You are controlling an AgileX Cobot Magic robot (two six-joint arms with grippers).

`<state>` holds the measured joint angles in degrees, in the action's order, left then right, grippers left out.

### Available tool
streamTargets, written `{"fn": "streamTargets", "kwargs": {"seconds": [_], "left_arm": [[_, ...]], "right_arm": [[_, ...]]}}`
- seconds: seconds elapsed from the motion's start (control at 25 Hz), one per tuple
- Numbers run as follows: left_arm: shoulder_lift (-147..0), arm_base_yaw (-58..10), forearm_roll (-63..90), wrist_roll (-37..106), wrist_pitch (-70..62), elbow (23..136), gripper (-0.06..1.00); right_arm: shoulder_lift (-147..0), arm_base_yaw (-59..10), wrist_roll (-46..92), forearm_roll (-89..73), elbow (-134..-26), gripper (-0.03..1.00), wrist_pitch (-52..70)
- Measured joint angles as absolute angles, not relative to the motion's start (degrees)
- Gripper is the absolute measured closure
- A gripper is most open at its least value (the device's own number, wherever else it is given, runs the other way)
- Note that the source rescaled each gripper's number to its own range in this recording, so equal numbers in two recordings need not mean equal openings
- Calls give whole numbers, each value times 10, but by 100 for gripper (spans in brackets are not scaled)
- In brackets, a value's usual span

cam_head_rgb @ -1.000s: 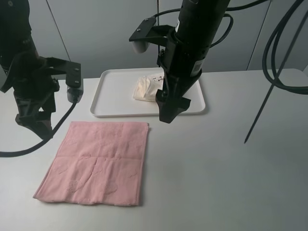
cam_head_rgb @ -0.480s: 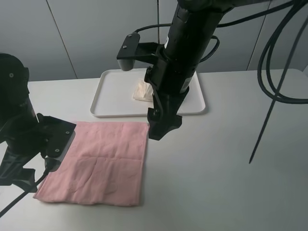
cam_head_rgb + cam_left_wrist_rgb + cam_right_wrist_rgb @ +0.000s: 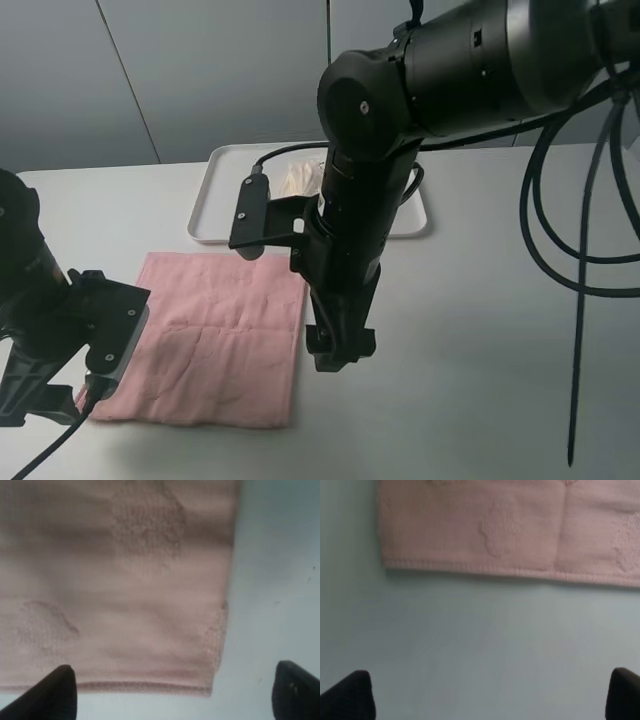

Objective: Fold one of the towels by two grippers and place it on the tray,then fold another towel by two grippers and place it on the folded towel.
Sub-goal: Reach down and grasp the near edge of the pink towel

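At far left, our left end effector [image 3: 177,694] hangs low over the near left corner of the pink towel [image 3: 215,335], fingers spread wide and holding nothing; its wrist view shows the hem lying between the two tips. The pink towel lies flat on the table [image 3: 480,350], not yet gripped, so we judge the second fold has not begun. Behind it sits the tray [image 3: 212,218], with the cream towel [image 3: 297,180] lying on it in a small bundle, partly hidden by the right arm. We take the first half of the task as done. Our right end effector [image 3: 338,352] is just beside the pink towel's near right corner, over bare table, jaws spread and empty. What is left: pinch both corners, fold, and set the pink towel on the cream one.
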<state>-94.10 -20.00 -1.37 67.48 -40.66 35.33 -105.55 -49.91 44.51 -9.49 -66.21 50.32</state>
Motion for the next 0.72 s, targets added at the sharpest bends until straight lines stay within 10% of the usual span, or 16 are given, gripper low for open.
{"fn": "streamTargets", "kwargs": {"seconds": [0.72], "left_arm": [[-941, -200, -15, 676, -302, 317, -5]], "right_arm": [[-1105, -565, 412, -68, -637, -3, 418]]}}
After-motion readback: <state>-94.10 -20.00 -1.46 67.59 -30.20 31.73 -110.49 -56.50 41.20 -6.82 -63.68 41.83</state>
